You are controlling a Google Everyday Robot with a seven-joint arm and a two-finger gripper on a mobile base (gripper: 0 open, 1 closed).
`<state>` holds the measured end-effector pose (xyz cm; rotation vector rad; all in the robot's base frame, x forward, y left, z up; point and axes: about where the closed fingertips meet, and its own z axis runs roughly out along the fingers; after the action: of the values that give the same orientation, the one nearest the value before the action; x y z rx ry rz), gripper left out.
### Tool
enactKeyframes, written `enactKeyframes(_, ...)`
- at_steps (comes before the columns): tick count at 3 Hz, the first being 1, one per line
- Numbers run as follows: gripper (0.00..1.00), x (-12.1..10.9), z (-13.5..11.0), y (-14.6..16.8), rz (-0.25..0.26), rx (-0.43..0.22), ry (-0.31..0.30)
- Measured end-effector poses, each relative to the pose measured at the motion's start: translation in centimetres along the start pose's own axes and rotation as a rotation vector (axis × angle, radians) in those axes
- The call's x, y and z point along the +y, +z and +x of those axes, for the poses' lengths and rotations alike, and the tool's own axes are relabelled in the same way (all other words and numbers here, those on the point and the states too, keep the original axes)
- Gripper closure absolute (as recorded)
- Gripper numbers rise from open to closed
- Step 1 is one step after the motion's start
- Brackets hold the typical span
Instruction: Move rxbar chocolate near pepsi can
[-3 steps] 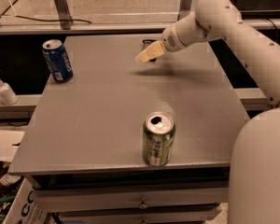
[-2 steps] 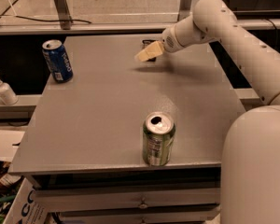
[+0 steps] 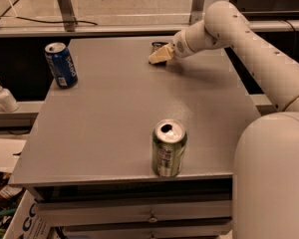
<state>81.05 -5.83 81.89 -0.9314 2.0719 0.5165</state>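
The pepsi can (image 3: 61, 64), blue with white lettering and a silver top, stands upright at the far left of the grey table (image 3: 114, 113). The rxbar chocolate (image 3: 158, 46), a small dark flat bar, lies at the table's far edge, right of middle, partly hidden by my gripper. My gripper (image 3: 158, 57) is down at the table surface, right at the bar's near side. I cannot tell whether it holds the bar. The bar is far to the right of the pepsi can.
A green can (image 3: 168, 148) with a silver top stands upright near the table's front edge. A white pump bottle (image 3: 4, 96) stands on a lower ledge to the left. A metal rail (image 3: 114, 30) and posts run behind the table.
The gripper has stayed at the bar at the far edge. The arm has shifted only slightly. The cans have not moved.
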Motion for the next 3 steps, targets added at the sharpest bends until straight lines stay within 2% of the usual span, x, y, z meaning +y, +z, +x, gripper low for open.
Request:
enactKeyframes(1,0.65,-0.37,1.02,-0.63,0.016,0.005,0.011)
enactKeyframes(2,0.88,-0.36,0.9,-0.72,0.016,0.005,0.011)
enactKeyframes(3,1.0,-0.35,0.71,-0.87,0.016,0.005,0.011)
